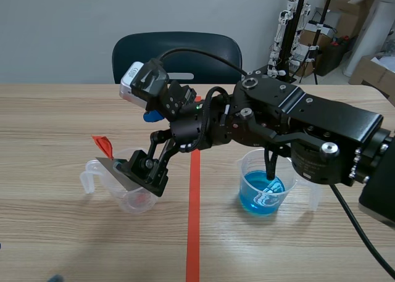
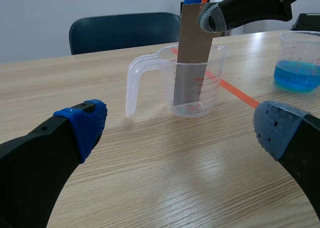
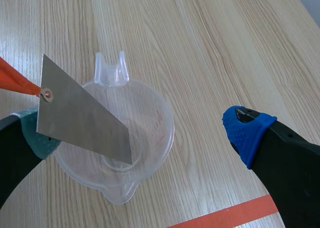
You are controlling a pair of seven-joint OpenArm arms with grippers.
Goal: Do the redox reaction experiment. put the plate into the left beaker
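A grey metal plate (image 1: 117, 171) (image 3: 85, 118) with an orange tag (image 3: 15, 78) stands tilted in the clear left beaker (image 1: 133, 199) (image 3: 160, 123), its lower end on the beaker's floor. My right gripper (image 1: 145, 174) (image 3: 142, 133) hangs over this beaker, open. One grey-green pad (image 2: 212, 18) touches the plate's upper part; the blue pad (image 3: 245, 133) is far off it. My left gripper (image 2: 180, 130) is open low over the table, with the beaker (image 2: 145, 73) and the plate (image 2: 192, 48) ahead of it.
A second beaker (image 1: 262, 189) (image 2: 300, 63) with blue liquid stands right of the orange-red tape line. A dark chair (image 1: 176, 53) is behind the table's far edge. Boxes and equipment stand at the back right.
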